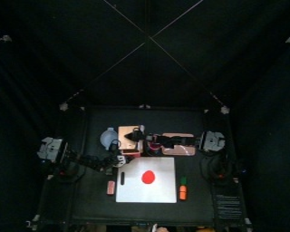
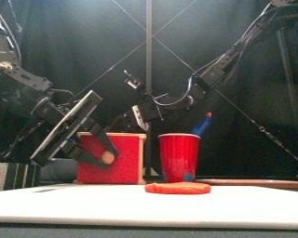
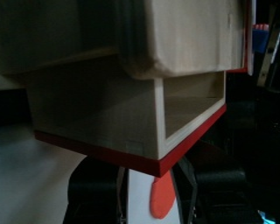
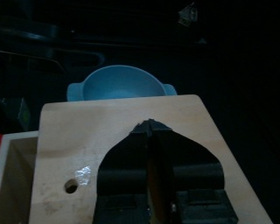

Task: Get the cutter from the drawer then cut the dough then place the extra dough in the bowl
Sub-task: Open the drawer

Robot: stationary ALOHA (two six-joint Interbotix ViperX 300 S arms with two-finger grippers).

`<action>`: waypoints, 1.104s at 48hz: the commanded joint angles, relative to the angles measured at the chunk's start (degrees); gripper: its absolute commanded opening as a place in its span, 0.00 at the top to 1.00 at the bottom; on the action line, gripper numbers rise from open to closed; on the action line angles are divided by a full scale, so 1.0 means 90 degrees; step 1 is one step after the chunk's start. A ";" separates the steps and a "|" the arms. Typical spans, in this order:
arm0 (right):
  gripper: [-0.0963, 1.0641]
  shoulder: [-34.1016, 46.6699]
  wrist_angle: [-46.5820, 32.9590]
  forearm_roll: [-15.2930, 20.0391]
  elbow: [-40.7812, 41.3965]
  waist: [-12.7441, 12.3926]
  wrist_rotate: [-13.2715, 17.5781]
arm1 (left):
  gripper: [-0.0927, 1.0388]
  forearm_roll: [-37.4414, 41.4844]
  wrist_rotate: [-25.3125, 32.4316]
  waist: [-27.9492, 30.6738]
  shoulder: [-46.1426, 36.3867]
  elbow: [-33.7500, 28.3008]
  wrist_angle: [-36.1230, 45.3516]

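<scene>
Nearest the front edge, a flat red disc of dough (image 2: 178, 188) lies on the white cutting board (image 2: 64, 206), well apart from both grippers. Behind it, the left gripper (image 3: 152, 185) is clamped on the wooden knob (image 3: 163, 198) of the pale wooden box's (image 4: 90, 140) red drawer front (image 3: 95, 150), and the drawer stands out from the box. The right gripper (image 4: 147, 131), jaws together, rests on the box's top, with the blue-grey two-handled bowl (image 4: 122, 85) just beyond.
</scene>
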 commanded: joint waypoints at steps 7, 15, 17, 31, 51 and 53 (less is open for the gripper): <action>0.95 0.0098 0.0166 -0.0010 -0.0107 -0.0156 -0.0029 | 0.43 0.0020 0.0000 -0.0313 -0.0020 -0.0088 0.0176; 0.95 0.0176 0.0244 -0.0010 -0.0186 -0.0176 -0.0039 | 0.43 0.0029 0.0000 -0.0420 -0.0020 -0.0195 0.0176; 0.95 0.0205 0.0273 -0.0010 -0.0205 -0.0176 -0.0039 | 0.43 0.0039 0.0010 -0.0449 -0.0020 -0.0244 0.0186; 0.95 0.0264 0.0371 -0.0010 -0.0234 -0.0176 -0.0049 | 0.42 0.0049 0.0020 -0.0605 -0.0020 -0.0410 0.0615; 0.95 0.0264 0.0371 -0.0049 -0.0244 -0.0176 -0.0049 | 0.42 0.0049 0.0010 -0.0693 0.0068 -0.0420 0.0723; 0.95 0.0264 0.0381 -0.0039 -0.0244 -0.0176 -0.0049 | 0.42 0.0039 0.0010 -0.0723 0.0049 -0.0420 0.0723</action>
